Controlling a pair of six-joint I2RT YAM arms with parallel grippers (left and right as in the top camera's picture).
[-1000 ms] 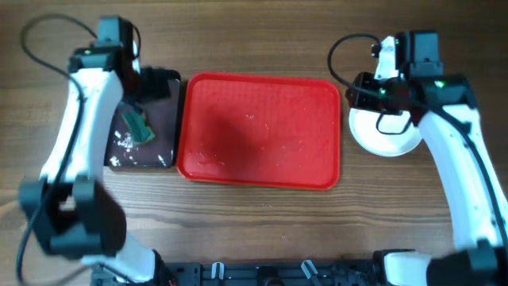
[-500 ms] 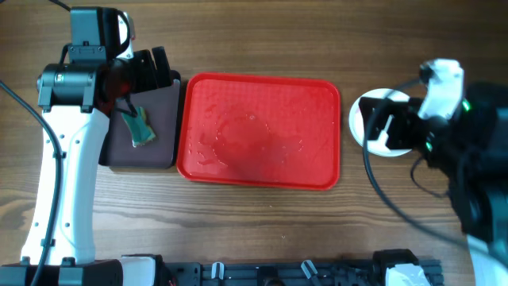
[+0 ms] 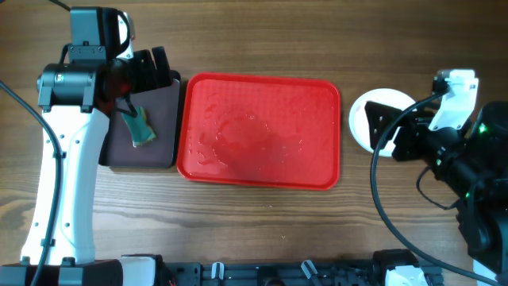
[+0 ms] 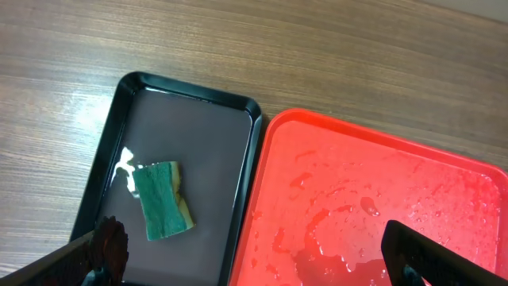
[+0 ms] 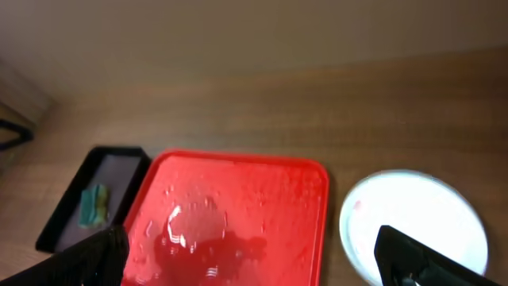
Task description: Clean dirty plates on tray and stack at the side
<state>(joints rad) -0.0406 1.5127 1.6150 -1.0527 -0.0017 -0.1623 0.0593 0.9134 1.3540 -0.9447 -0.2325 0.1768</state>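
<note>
The red tray (image 3: 258,131) lies mid-table, wet with droplets and carrying no plates; it also shows in the left wrist view (image 4: 381,199) and the right wrist view (image 5: 238,206). A white plate (image 3: 367,117) rests on the wood just right of the tray, also seen as the plate (image 5: 413,222); I cannot tell how many plates lie under it. My right gripper (image 3: 386,133) hangs open over that plate's right half, holding nothing. Over the black tray's far edge hovers my left gripper (image 3: 155,71), open, its fingers (image 4: 103,248) wide apart and empty.
A small black tray (image 3: 143,127) sits left of the red tray, touching it, with a green and yellow sponge (image 3: 140,127) lying in it. The sponge (image 4: 163,199) is wet. Cables trail from both arms.
The right gripper has opened, risen and shifted slightly rightward over the plate, which stays on the table. The left arm swung up over the black tray, then held still.
</note>
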